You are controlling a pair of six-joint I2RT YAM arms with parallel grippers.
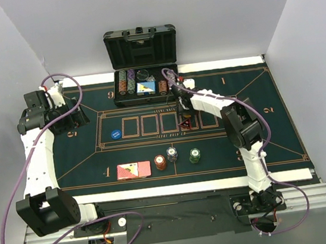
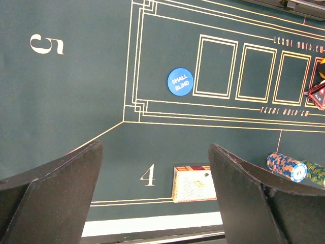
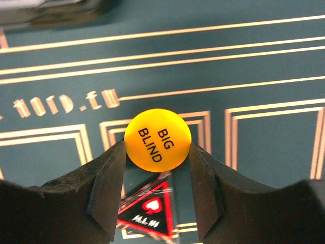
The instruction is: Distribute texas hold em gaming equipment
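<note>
Well, the green mat [image 1: 84, 162] lay flat under both of your hands, the biggest thing there. The black case [image 1: 140, 47] stood open just past your right gripper [image 3: 157, 147], on its far side.

Your right gripper was about half closed. Its two fingers [image 3: 109, 178] pressed on both edges of the orange disc [image 3: 158, 139], the one marked BIG BLIND. So the disc sat right between the fingers. Your left gripper [image 2: 155, 146] was spread wide and held nothing.

The red-backed cards [image 2: 192, 184] lay well to the right of the left gripper and closer to the near edge of the mat. Three chip stacks [image 1: 172, 154] stood on the near side of your right gripper, well apart from it. The blue disc [image 2: 180, 81] lay ahead of the left gripper. The dark red triangular marker [image 3: 147, 211] was right below the orange disc.

I think you were picking that disc up. It was thin and round, so it could slip or spin. You needed to squeeze both edges the same and lift straight up, so the marker did not get bumped.

The case wall was close behind the hand. Bare mat lay to both sides of it, which looked like the safe way to go.
</note>
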